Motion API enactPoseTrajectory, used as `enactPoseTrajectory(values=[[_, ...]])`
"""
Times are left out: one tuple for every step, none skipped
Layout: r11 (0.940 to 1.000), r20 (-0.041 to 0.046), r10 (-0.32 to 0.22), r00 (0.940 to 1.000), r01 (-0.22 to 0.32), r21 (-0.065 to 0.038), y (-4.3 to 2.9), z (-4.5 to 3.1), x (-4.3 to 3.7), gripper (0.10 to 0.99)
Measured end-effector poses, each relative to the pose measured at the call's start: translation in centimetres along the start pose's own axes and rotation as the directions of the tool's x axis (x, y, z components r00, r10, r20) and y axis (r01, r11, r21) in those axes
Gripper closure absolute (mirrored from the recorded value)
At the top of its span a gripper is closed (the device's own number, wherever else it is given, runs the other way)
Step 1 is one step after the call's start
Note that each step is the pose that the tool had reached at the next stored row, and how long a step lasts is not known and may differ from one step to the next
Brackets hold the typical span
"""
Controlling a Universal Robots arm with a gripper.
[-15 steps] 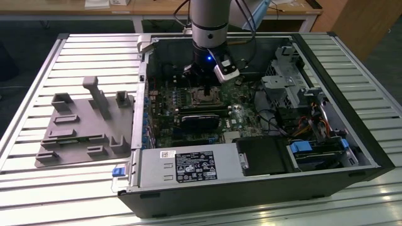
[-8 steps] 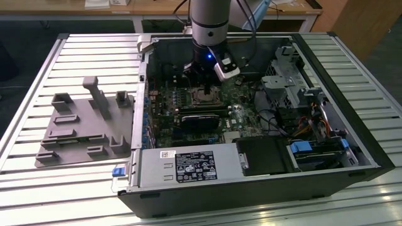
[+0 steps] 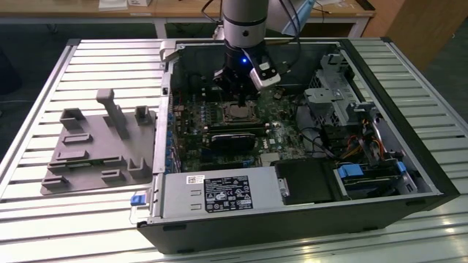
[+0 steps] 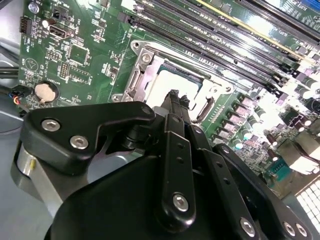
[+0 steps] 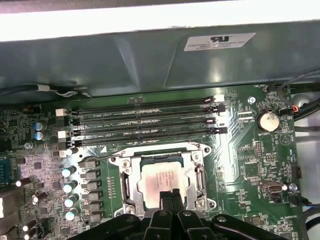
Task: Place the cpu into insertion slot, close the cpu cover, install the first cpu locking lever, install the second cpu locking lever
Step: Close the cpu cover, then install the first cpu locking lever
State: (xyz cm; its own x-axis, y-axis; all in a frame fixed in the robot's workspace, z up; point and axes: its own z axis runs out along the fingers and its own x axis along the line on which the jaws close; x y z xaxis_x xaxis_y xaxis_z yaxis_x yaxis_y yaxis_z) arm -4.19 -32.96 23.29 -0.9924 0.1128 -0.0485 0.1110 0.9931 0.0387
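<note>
So, the 1 black gripper (image 5: 169, 196) on the 1 silver-grey robot arm (image 3: 244, 22) is down inside the open black computer case (image 3: 292, 230). Its 2 fingers (image 4: 172, 140) are pressed together at the tips with nothing between them. In both wrist views the tips sit right over one edge of the small flat square silvery-beige cpu (image 5: 161, 177); can't tell if they actually touch it. That 1 cpu is lying flat in the small square dark insertion slot (image 5: 160, 159) on the green motherboard (image 5: 240, 150). The thin silvery metal cpu cover (image 5: 126, 184) is down flat, framing the chip on all sides. Just beside the socket run 4 long narrow black memory slots (image 5: 145, 117), and there's 1 round silver coin battery (image 5: 267, 120) further off on the board. In the exterior view 1 grey plastic fixture block (image 3: 95, 148) sits on the slatted metal table (image 3: 44, 219), beside the case on the exterior view's left.
</note>
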Motion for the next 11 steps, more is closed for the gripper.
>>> enactPoseTrajectory(values=[[1.0000, 0.0002, 0.000, 1.0000, 0.000, 0.000, 0.00, -0.01, 0.00, 0.984], [1.0000, 0.0002, 0.000, 1.0000, 0.000, 0.000, 0.00, -0.01, 0.00, 0.984], [1.0000, 0.0001, 0.001, 1.0000, -0.001, 0.000, 0.00, -0.02, 0.00, 0.984], [1.0000, 0.0001, 0.001, 1.0000, -0.001, 0.000, 0.00, -0.02, 0.00, 0.984], [1.0000, 0.0001, 0.001, 1.0000, -0.001, 0.000, 0.00, -0.02, 0.00, 0.984], [1.0000, 0.0001, 0.001, 1.0000, -0.001, 0.000, 0.00, -0.02, 0.00, 0.984], [1.0000, 0.0001, 0.001, 1.0000, -0.001, 0.000, 0.00, -0.02, 0.00, 0.984], [1.0000, 0.0001, 0.001, 1.0000, -0.001, 0.000, 0.00, -0.02, 0.00, 0.984], [1.0000, 0.0001, 0.001, 1.0000, -0.001, 0.000, 0.00, -0.02, 0.00, 0.984], [1.0000, 0.0001, 0.001, 1.0000, -0.001, 0.000, 0.00, -0.02, 0.00, 0.984], [1.0000, 0.0001, 0.001, 1.0000, -0.001, 0.000, 0.00, -0.02, 0.00, 0.984]])
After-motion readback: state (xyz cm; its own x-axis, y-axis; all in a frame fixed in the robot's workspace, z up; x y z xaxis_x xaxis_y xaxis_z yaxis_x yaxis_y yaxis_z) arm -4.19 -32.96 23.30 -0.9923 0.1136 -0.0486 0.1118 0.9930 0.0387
